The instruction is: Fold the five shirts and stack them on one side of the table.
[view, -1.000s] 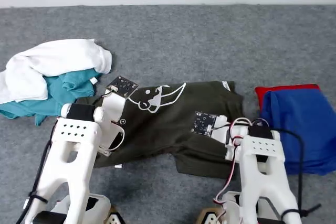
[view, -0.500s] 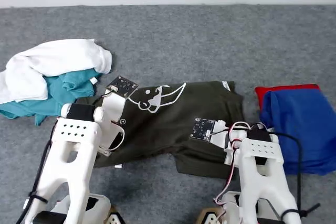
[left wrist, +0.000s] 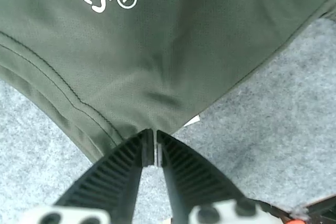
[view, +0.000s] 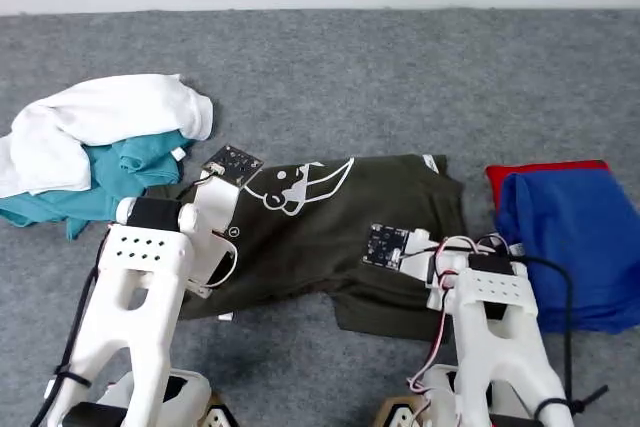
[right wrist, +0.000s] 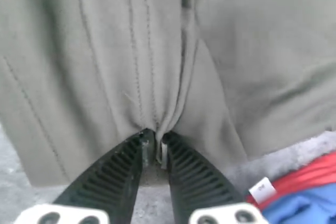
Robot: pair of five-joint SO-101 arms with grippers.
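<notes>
A dark olive shirt (view: 330, 232) with a white print lies spread across the middle of the grey table. My left gripper (left wrist: 150, 148) is shut and empty above the shirt's edge (left wrist: 157, 98), near the left side of the shirt. My right gripper (right wrist: 153, 142) is shut on a bunched fold of the same olive shirt (right wrist: 157, 51) near its right side. In the high view the left arm (view: 150, 247) stands over the shirt's left part and the right arm (view: 480, 287) over its right part.
A white shirt (view: 95, 127) lies crumpled on a teal shirt (view: 110, 182) at the left. A folded blue shirt (view: 575, 237) rests on a red one (view: 540, 169) at the right. Bare grey table (view: 350, 77) stretches behind the olive shirt.
The right arm has drawn back a little toward the front edge and closed its gripper on the olive shirt. The left arm has not moved.
</notes>
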